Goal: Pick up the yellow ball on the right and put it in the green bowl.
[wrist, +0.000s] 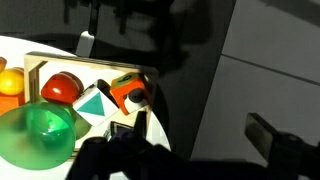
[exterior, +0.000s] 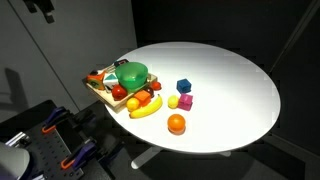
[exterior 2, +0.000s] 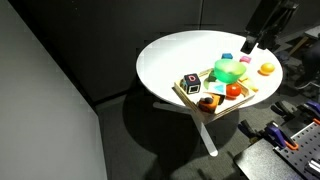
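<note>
Yellow ball (exterior: 173,101): shown on the white worktop (exterior: 235,70), just beside the magenta cube (exterior: 186,101), off the wooden tray (wrist: 80,62) on which the green bowl (exterior: 131,73) is seen. Claw (exterior 2: 252,40): held high above the worktop, well apart from the ball; spread fully open. Wrist view: tray & bowl framed, ball not shown. The ball is judged to lie past the tray w.r.t. the claw, so a traverse is needed; being a sphere, no long axis need be matched.
</note>
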Available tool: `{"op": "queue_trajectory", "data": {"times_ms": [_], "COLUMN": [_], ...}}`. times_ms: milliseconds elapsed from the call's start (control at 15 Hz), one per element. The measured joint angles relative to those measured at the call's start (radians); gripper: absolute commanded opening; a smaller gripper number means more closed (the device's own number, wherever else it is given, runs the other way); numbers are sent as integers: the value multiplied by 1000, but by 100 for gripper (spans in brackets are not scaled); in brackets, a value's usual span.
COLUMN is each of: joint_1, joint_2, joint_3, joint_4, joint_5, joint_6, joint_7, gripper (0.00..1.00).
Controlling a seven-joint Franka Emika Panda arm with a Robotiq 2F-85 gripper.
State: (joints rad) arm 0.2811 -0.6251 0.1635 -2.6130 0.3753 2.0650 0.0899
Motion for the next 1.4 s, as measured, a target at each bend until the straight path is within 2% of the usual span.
{"op": "queue_trajectory", "data": {"times_ms": [667, 933, 1400], "joint_1": [-106, -167, -256], "joint_2": [88, 148, 265], "joint_3": [1, 8, 22], "joint_4": [76, 126, 217], "joint_5": [-44, -166, -388], "joint_6": [143, 185, 171], "joint_7": [12, 91, 229], "gripper": [100, 100, 100]}}
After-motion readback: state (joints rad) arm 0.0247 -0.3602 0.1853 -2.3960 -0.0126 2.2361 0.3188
